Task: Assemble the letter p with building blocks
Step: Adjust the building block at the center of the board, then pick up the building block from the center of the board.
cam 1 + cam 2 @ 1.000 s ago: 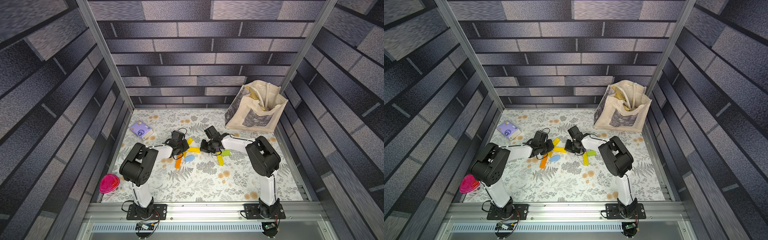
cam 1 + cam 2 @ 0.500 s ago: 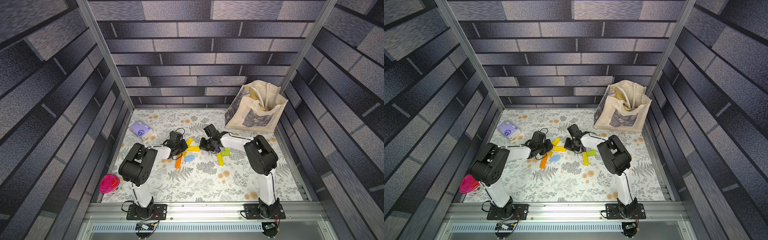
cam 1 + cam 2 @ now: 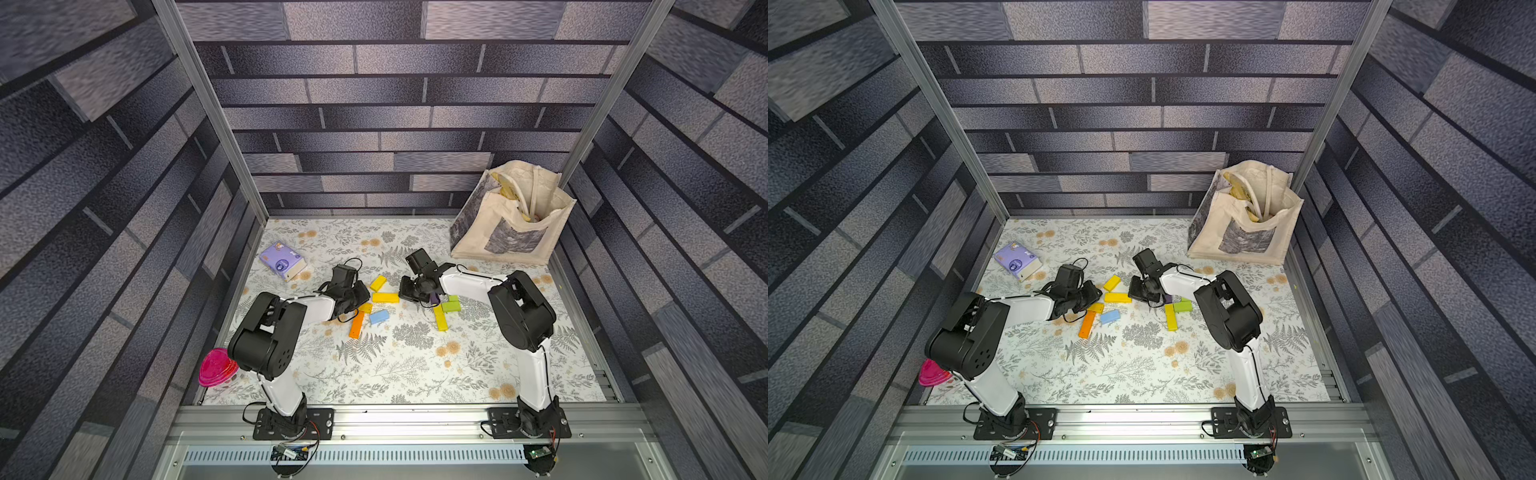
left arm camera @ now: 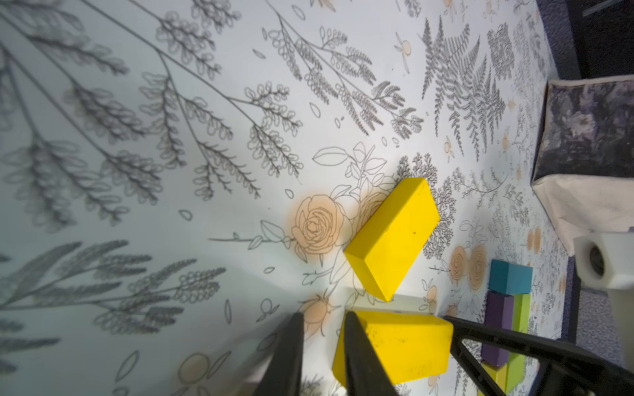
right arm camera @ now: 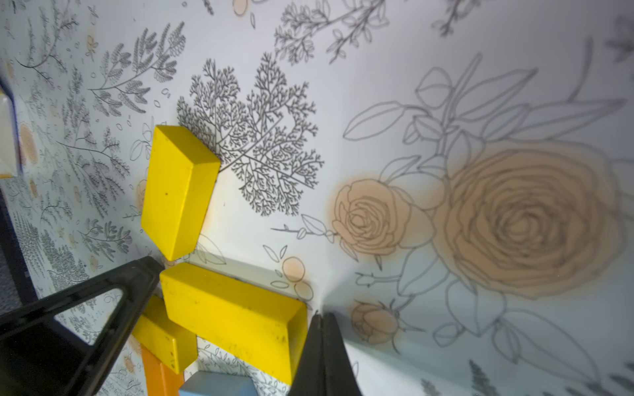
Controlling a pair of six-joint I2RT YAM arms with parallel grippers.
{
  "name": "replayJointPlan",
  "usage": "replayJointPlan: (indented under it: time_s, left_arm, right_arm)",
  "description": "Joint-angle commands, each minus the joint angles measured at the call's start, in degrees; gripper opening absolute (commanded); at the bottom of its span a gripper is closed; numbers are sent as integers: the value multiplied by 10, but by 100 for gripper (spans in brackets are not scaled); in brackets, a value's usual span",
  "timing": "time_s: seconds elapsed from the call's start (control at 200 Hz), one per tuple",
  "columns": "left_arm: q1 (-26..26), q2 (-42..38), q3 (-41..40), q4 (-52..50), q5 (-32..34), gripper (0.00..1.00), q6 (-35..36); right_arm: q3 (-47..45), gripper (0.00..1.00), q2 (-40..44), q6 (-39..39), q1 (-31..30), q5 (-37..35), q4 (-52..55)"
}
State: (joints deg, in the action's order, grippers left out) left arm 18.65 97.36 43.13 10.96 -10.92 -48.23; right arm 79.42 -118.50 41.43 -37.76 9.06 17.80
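A long yellow block (image 3: pixel 385 297) lies flat between both grippers. My left gripper (image 4: pixel 322 315) is slightly open with only the mat in the gap; one finger (image 4: pixel 360 356) rests against the end of the long yellow block (image 4: pixel 404 346). My right gripper (image 5: pixel 321 313) is shut, its tips at the other end of that block (image 5: pixel 233 315). A short yellow block (image 4: pixel 394 236) lies askew just beyond. Near the left gripper (image 3: pixel 365 296) lie an orange block (image 3: pixel 356 326), a light blue block (image 3: pixel 379 316) and a small yellow block (image 3: pixel 365 307). Teal (image 4: pixel 510 277), purple (image 4: pixel 499 325), lime green (image 3: pixel 451 306) and another yellow block (image 3: pixel 439 318) cluster under the right arm.
A purple tissue packet (image 3: pixel 282 261) lies at the back left. A canvas tote bag (image 3: pixel 511 220) stands in the back right corner. A pink lidded container (image 3: pixel 217 368) sits at the mat's front left edge. Walls enclose three sides of the floral mat (image 3: pixel 395 374).
The left gripper's jaws have parted a little. The right gripper has edged slightly toward the long yellow block, which has shifted slightly and turned straighter.
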Motion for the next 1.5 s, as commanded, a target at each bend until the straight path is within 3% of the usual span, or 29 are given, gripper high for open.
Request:
replayJointPlan:
  time_s: [0.0,0.08,0.13,0.461,0.601,0.706,0.972,1.227,1.493]
  left_arm:
    - [-15,-23,-34,-86,38,30,13]
    - [-23,-51,-45,-83,47,43,15]
    - [-27,-66,-53,-74,48,44,22]
    - [-22,-59,75,-162,78,54,166]
    - [-13,-22,140,-182,48,59,228]
    - [4,29,209,-245,46,59,271]
    - [79,122,334,-341,173,63,337]
    - [80,161,374,-359,176,64,346]
    - [71,173,378,-354,143,64,364]
  right_arm:
    - [25,15,20,-41,-3,-25,36]
    - [49,30,20,-71,-4,-26,58]
    - [61,34,19,-82,-5,-32,68]
    - [94,46,111,-121,-4,-80,89]
    - [76,52,191,-140,0,-135,117]
    - [43,55,256,-142,17,-143,136]
    - [-48,60,361,-140,56,-114,162]
    - [-130,60,401,-126,75,-96,146]
    - [-156,61,419,-120,80,-95,140]
